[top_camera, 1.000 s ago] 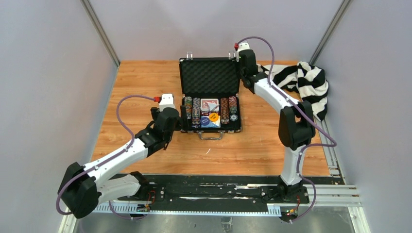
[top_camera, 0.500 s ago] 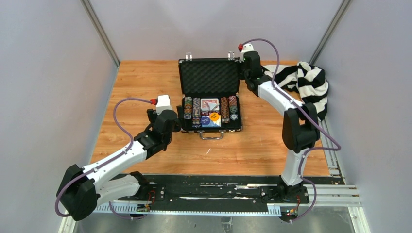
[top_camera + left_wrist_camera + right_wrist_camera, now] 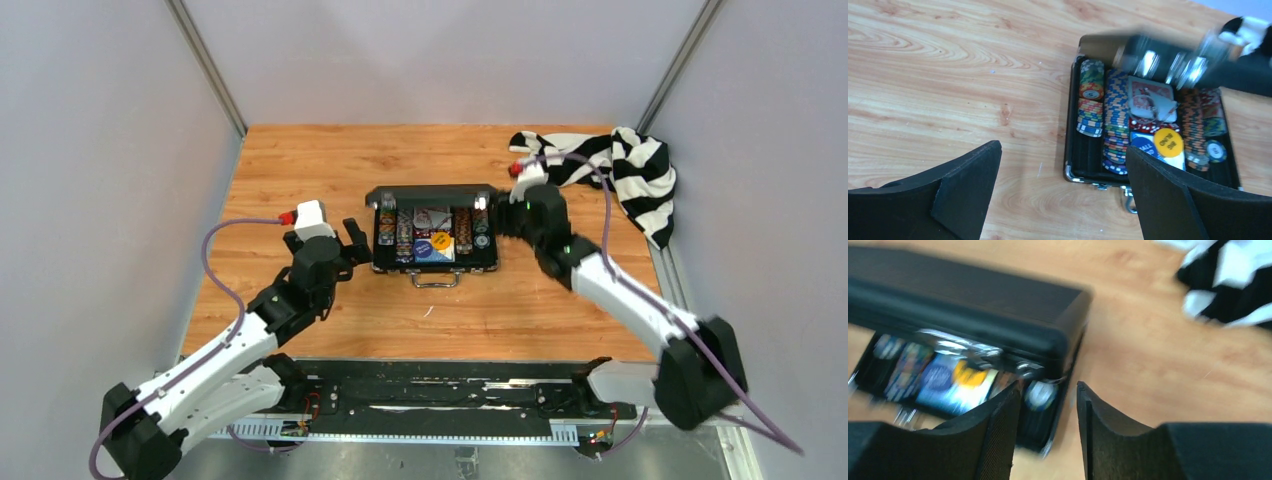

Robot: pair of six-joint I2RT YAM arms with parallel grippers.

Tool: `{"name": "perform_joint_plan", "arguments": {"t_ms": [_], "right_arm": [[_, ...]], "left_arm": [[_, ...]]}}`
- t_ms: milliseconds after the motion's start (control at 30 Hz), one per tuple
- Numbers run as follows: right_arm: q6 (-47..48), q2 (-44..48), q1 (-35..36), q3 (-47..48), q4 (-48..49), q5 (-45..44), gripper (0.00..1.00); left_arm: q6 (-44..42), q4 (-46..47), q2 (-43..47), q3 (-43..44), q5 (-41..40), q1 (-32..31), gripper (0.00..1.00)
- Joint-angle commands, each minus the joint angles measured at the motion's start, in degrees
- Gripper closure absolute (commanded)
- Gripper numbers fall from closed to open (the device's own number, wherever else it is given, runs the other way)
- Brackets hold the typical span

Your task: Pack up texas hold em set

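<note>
The lid (image 3: 430,193) is swinging down from upright over the chips (image 3: 403,232), just ahead of the slightly parted, empty right tool (image 3: 1048,390) guiding it shut, while the wide-spread left tool (image 3: 1062,148) is hanging clear, the briefcase (image 3: 450,266) ahead to its right.

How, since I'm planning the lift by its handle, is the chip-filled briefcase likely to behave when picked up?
Probably heavy for its size: poker chips fill most of the briefcase. Likely stiff, given its boxy walls. The lid is not yet shut, so lifted by the handle it may gape and spill.
</note>
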State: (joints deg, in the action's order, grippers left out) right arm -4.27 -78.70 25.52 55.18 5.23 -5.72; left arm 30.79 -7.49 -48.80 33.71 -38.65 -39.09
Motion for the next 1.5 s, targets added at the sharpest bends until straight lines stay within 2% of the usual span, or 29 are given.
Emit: {"name": "perform_joint_plan", "arguments": {"t_ms": [0,67,133,233,300,367,500,600,700,867,933,1000,1167,1233,1267,1300,1367,1467], "right_arm": [[-10.9,17.4,13.1,-22.3,0.1,-0.6,0.54],[-17.3,26.3,22.3,-32.0,2.1,-3.1,0.56],[-22.8,34.0,28.1,-37.8,4.6,-5.4,0.68],[-18.5,40.7,29.2,-37.0,6.2,-9.4,0.92],[-12.7,39.6,28.9,-33.2,7.0,-15.2,0.99],[-9.0,34.6,26.0,-27.7,8.3,-15.5,0.99],[-8.9,21.6,14.2,-15.8,13.2,1.2,1.00],[-12.8,10.2,7.4,-13.3,21.2,9.4,0.99],[-21.0,-2.1,2.0,-20.7,32.6,16.2,0.99],[-30.4,-22.7,-0.5,-32.6,56.9,17.5,0.99],[-33.0,-27.8,-0.7,-35.5,65.7,18.1,0.99],[-34.4,-31.0,-0.8,-37.0,71.5,18.7,0.99],[-34.8,-32.8,-0.9,-36.4,72.3,20.0,0.99],[-34.8,-33.0,-0.9,-36.2,72.0,20.5,0.99],[-34.8,-33.0,-0.9,-36.2,72.0,20.7,0.99],[-34.8,-33.2,-0.9,-36.1,71.8,20.8,0.99],[-34.7,-34.1,-0.9,-36.0,71.7,20.9,0.99],[-35.2,-34.5,-1.0,-36.8,73.7,21.0,0.99]], "left_arm": [[1.7,-1.0,6.1,-0.7,2.1,-0.1,0.01],[1.7,-1.6,6.4,0.3,4.7,-0.2,0.03],[2.2,-1.9,4.6,1.5,8.0,-0.2,0.05],[2.8,-0.7,-0.2,3.3,13.5,-0.2,0.05],[2.2,0.7,-3.7,4.5,17.4,-0.2,0.05],[1.8,0.9,-6.4,5.9,19.7,-0.2,0.05],[1.5,2.4,-8.5,6.3,20.1,0.0,0.05],[1.7,2.9,-9.3,6.0,21.7,1.1,0.07],[2.7,2.7,-11.4,6.4,28.0,3.8,0.09],[3.6,4.6,-14.0,5.8,33.6,5.6,0.10],[4.3,7.1,-15.5,5.1,38.9,5.9,0.15],[5.5,10.6,-18.0,4.3,45.2,6.3,0.26],[7.5,17.4,-23.1,2.1,51.9,7.2,0.58],[8.5,19.1,-23.7,0.2,53.2,7.5,0.73],[8.8,19.9,-23.6,-0.8,53.0,7.5,0.89],[9.2,20.2,-23.5,-1.7,52.1,7.5,0.98],[9.4,19.8,-24.7,-3.4,49.8,7.7,1.00],[10.8,20.7,-30.7,-6.0,51.2,8.7,1.00]]}}
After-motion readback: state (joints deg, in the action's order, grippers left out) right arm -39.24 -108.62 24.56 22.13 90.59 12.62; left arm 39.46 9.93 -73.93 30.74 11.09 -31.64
